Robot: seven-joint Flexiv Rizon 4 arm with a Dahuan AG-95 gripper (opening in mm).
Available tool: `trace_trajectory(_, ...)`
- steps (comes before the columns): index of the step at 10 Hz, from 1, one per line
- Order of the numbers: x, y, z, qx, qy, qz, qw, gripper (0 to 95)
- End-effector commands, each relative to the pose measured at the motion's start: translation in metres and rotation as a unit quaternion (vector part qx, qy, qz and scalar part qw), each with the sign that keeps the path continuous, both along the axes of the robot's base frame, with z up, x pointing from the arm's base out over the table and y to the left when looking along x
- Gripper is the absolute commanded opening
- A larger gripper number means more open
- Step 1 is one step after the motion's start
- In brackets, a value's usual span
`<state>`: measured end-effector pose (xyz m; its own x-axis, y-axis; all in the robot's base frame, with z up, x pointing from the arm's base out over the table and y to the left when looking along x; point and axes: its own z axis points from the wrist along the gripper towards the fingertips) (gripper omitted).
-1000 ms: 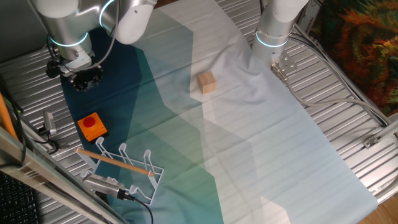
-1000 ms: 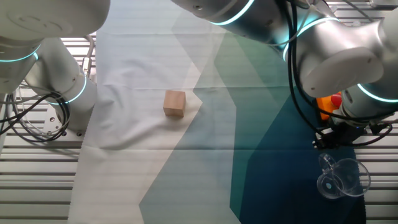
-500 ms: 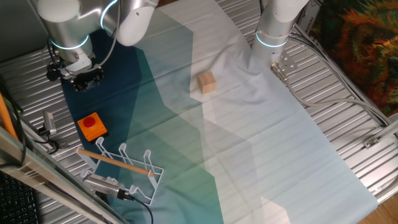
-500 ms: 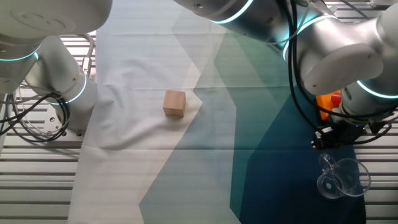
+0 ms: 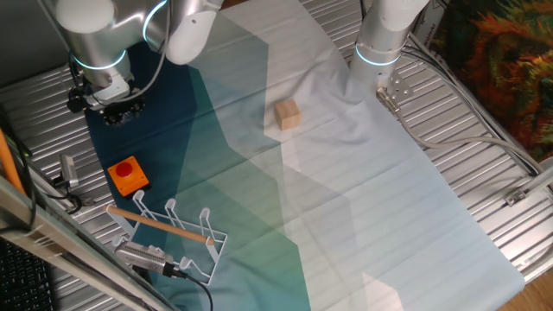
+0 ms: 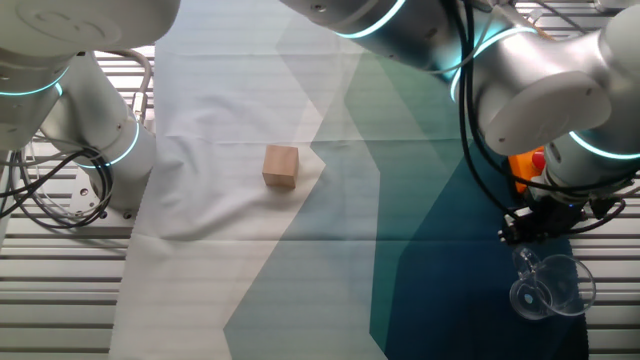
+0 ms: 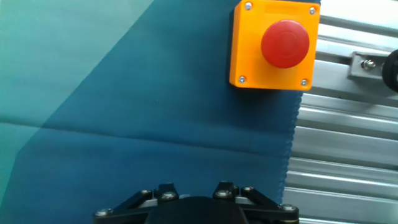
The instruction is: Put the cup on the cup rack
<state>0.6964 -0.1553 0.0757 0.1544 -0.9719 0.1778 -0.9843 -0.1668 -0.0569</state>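
Note:
The clear cup (image 6: pixel 548 286) stands upright at the table's edge, seen only in the other fixed view, just below my gripper (image 6: pixel 538 222). I cannot tell whether they touch. In one fixed view my gripper (image 5: pixel 110 110) hangs low over the dark blue cloth at the far left, and the cup is hidden there. The white wire cup rack (image 5: pixel 169 230) with its wooden rod stands at the front left. The hand view shows only my gripper's black base and fingers at the bottom edge; the cup and rack are out of view there.
An orange block with a red button (image 5: pixel 128 175) sits between my gripper and the rack; it also shows in the hand view (image 7: pixel 274 43). A tan wooden cube (image 5: pixel 288 114) sits mid-table. A second arm's base (image 5: pixel 378 47) stands at the back. Ribbed metal (image 7: pixel 348 162) borders the cloth.
My gripper and arm have shifted very slightly. The cup has stayed where it was.

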Motion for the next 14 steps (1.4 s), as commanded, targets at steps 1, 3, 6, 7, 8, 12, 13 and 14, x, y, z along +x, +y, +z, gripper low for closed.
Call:
trace_trajectory(1, 0.000, -0.001, -0.001, -0.001, -0.001, -0.001, 1.0000, 38.0)
trace_trajectory(3, -0.001, -0.002, -0.005, -0.001, -0.002, -0.001, 1.0000, 38.0)
trace_trajectory(6, -0.002, -0.006, -0.005, -0.001, -0.002, -0.001, 1.0000, 38.0)
trace_trajectory(7, -0.002, -0.008, -0.005, 0.001, -0.002, 0.000, 1.0000, 38.0)
trace_trajectory(8, -0.003, -0.011, -0.005, 0.000, -0.002, -0.001, 1.0000, 38.0)
trace_trajectory(12, -0.007, -0.013, -0.008, 0.001, -0.004, -0.006, 1.0000, 19.0)
trace_trajectory(13, -0.007, -0.014, -0.009, -0.001, -0.004, -0.005, 1.0000, 19.0)
trace_trajectory(14, -0.007, -0.014, -0.010, 0.001, -0.004, -0.006, 1.0000, 19.0)
